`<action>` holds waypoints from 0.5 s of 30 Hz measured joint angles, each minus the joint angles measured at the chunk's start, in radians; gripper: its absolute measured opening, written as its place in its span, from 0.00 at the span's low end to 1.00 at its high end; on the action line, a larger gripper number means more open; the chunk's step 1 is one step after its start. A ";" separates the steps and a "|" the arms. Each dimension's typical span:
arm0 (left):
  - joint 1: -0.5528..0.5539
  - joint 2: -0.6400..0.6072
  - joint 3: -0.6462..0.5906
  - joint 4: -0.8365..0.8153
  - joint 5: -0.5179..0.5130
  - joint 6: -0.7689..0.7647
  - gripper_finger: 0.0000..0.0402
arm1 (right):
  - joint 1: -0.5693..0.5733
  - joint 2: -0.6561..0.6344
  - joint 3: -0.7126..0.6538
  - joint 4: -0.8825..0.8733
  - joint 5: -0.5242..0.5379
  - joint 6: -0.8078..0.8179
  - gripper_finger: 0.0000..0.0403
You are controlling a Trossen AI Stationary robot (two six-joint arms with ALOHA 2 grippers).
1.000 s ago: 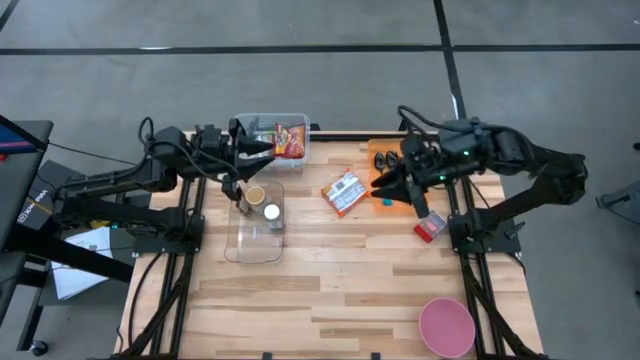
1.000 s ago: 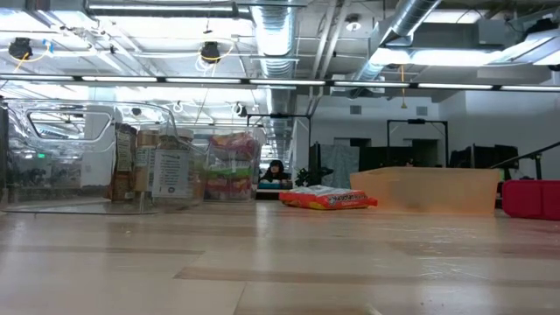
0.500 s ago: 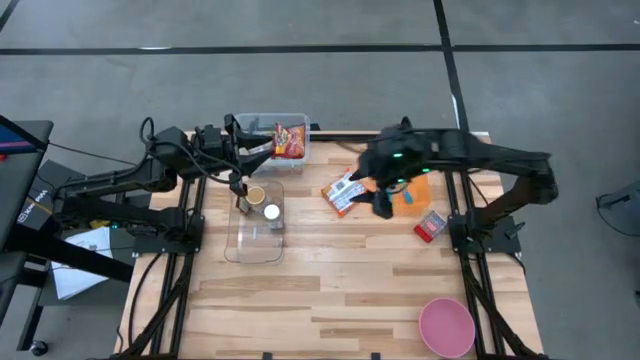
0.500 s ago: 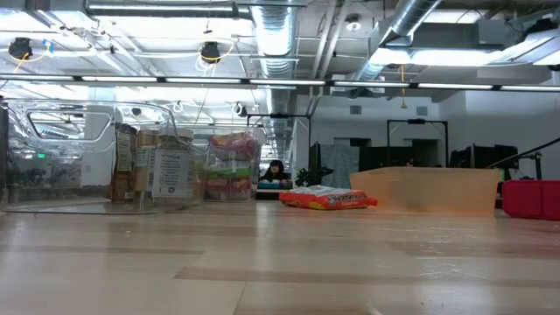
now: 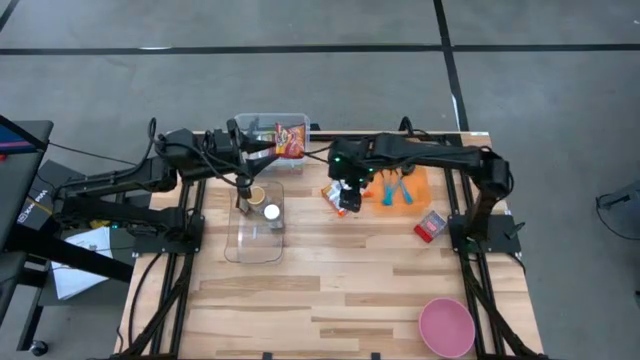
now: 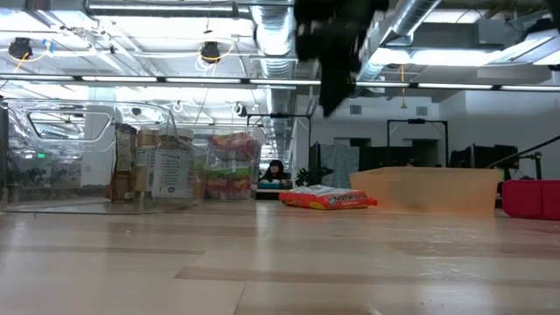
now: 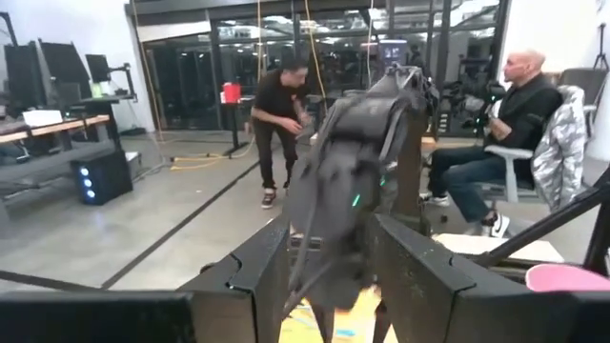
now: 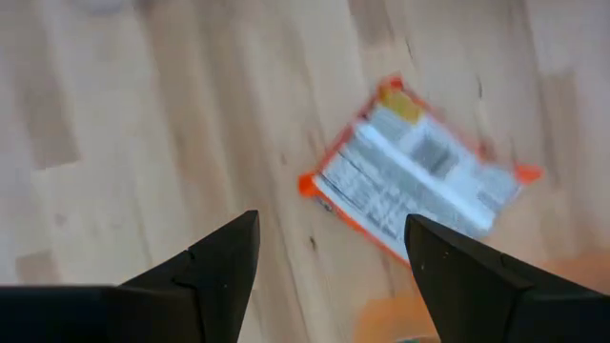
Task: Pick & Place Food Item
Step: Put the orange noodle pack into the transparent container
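The food item, an orange-edged packet point(image 8: 419, 171) with a white printed face, lies flat on the wooden table point(image 5: 340, 280) near its far middle. It also shows in the high view point(image 5: 331, 190) and in the low view point(image 6: 328, 199). My right gripper point(image 8: 334, 257) hangs open above the packet, pointing steeply down and touching nothing; it is the dark shape point(image 6: 337, 52) in the low view. My left gripper point(image 7: 334, 295) waits open and level at the far left point(image 5: 272, 150), above the clear containers.
An orange tray point(image 5: 400, 190) with blue utensils lies right of the packet, and a red box point(image 5: 430, 227) sits nearer. A clear bin point(image 5: 285, 125) with a snack bag stands at the far edge. A clear tray point(image 5: 255, 235) holds jars. A pink bowl point(image 5: 447, 327) sits near right. People are in the room beyond.
My right gripper has swung from over the orange tray toward the table's left and come down, tipping from a shallow slant to a steep downward point. It now hangs over the packet and has come into the low view from above. The packet has not moved.
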State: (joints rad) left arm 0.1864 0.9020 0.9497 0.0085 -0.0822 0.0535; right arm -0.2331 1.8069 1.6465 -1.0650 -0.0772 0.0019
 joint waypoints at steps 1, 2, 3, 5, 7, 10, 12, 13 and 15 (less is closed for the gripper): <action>0.000 0.000 0.000 -0.003 0.000 0.012 0.36 | -0.011 0.016 -0.016 0.010 0.000 0.028 0.63; 0.000 0.000 0.000 -0.003 -0.001 0.018 0.36 | -0.021 0.033 -0.029 0.035 0.000 0.065 0.63; 0.000 0.000 0.000 -0.003 -0.009 0.020 0.36 | -0.030 0.049 -0.041 0.055 0.000 0.112 0.63; 0.000 0.000 0.000 -0.003 -0.030 0.021 0.36 | -0.048 0.083 -0.064 0.044 0.007 0.225 0.63; 0.000 0.000 0.000 -0.006 -0.043 0.021 0.36 | -0.063 0.121 -0.065 0.049 0.007 0.306 0.63; 0.000 0.000 0.000 -0.005 -0.045 0.021 0.36 | -0.075 0.151 -0.065 0.057 0.012 0.370 0.63; 0.000 0.000 0.000 -0.005 -0.045 0.021 0.36 | -0.074 0.164 -0.063 0.077 0.026 0.387 0.63; 0.000 0.000 0.000 -0.005 -0.045 0.021 0.36 | -0.072 0.166 -0.065 0.068 0.034 0.389 0.63; 0.000 0.000 0.000 -0.005 -0.045 0.021 0.36 | -0.062 0.176 -0.062 0.087 0.066 0.406 0.63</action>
State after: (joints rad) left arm 0.1861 0.9020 0.9497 0.0036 -0.1276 0.0744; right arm -0.2950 1.9833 1.5845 -0.9780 -0.0116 0.4077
